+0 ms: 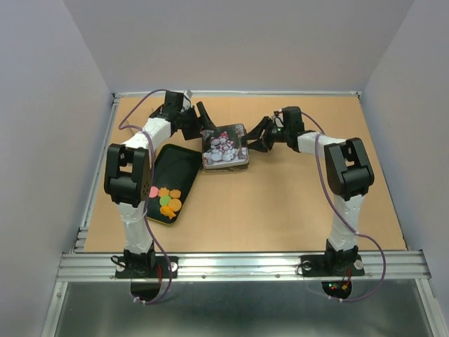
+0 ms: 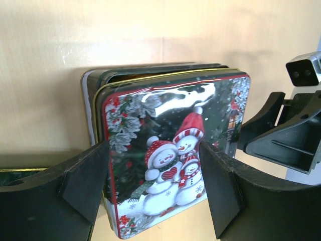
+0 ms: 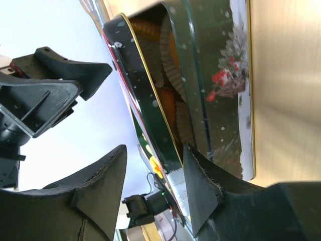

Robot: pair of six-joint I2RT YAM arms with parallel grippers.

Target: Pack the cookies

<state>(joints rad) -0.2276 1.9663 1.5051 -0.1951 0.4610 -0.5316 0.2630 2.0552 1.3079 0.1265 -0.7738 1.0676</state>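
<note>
The cookies [image 1: 168, 199], mostly orange with a pink and a green one, lie at the near end of a black tray [image 1: 175, 167] on the left. A square tin [image 2: 89, 100] stands mid-table with its snowman lid [image 1: 224, 146] resting askew and tilted on it. My left gripper [image 1: 203, 124] is open at the lid's far left corner, its jaws [image 2: 154, 187] straddling that corner of the snowman lid [image 2: 165, 130]. My right gripper [image 1: 254, 137] is open at the lid's right edge. One finger [image 3: 200, 186] sits in the gap under the raised lid [image 3: 145, 100], and brown paper cups [image 3: 168, 65] show inside.
The black tray lies between the left arm and the tin, touching the tin's left side. Grey walls enclose the wooden table on three sides. A metal rail runs along the near edge by the arm bases.
</note>
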